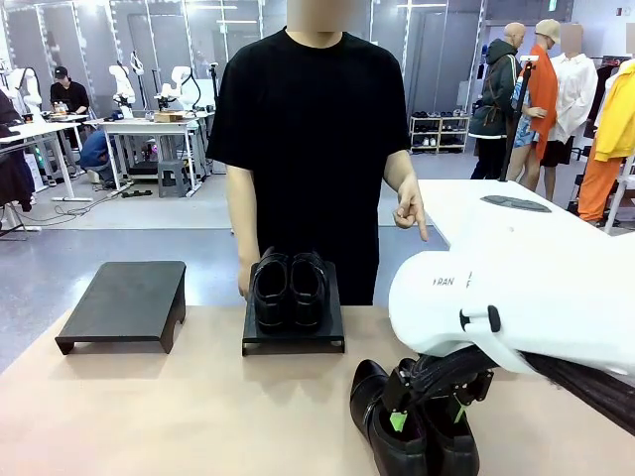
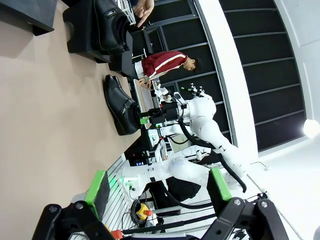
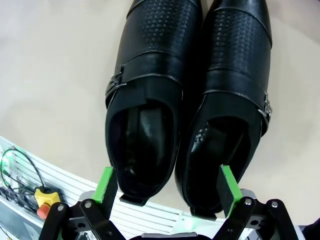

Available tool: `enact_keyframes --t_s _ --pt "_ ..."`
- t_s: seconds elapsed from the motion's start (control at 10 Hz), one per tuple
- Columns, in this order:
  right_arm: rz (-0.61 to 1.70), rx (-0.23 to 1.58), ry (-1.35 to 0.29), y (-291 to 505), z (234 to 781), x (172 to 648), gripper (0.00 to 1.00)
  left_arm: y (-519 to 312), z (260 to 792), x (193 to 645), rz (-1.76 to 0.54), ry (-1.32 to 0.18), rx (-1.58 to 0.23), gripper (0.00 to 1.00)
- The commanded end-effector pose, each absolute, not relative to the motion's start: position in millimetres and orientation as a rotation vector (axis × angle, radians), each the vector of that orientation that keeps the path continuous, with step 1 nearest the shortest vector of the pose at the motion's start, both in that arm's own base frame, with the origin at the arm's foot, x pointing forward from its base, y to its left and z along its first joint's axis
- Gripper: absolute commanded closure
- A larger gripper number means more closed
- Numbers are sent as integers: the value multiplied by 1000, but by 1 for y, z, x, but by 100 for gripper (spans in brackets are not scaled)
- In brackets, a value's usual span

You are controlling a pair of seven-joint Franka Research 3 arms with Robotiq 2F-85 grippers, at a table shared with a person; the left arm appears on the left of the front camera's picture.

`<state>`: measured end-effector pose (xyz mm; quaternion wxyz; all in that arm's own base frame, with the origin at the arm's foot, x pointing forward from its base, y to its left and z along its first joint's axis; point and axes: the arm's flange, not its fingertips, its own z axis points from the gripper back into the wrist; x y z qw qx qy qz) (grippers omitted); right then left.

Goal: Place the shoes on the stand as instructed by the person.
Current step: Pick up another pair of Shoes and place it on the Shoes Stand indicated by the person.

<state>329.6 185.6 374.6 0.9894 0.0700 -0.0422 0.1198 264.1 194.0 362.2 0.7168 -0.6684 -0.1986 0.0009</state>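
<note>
One pair of glossy black shoes (image 1: 289,288) sits on the middle black stand (image 1: 295,337), in front of the person (image 1: 308,119). The person's hand (image 1: 412,210) points a finger downward at the far right. A second pair of shoes (image 1: 382,421) lies on the table near the front right. My right gripper (image 1: 429,416) hangs open just over this pair; in the right wrist view the shoes (image 3: 155,50) lie heel-first between the green pads (image 3: 105,182). My left gripper (image 2: 159,187) is open and holds nothing, well away from the shoes on the table (image 2: 120,105).
An empty black stand (image 1: 124,297) stands at the table's left. The bulky white right arm (image 1: 516,288) covers the right side of the table. Bare tan tabletop (image 1: 179,407) spreads across the front left. Other tables and people are far behind.
</note>
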Motion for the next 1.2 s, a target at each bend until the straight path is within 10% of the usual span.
enact_keyframes --t_s 0.0,0.4,0.7,1.1 --pt "234 147 -93 175 344 320 0 193 363 261 -16 -448 -1490 0" --pt "215 125 -55 177 317 324 0 193 363 261 -16 -448 -1490 0" --pt "260 59 -92 183 309 323 93 193 363 261 -16 -448 -1490 0" --pt "255 50 -104 180 313 322 98 193 363 261 -16 -448 -1490 0"
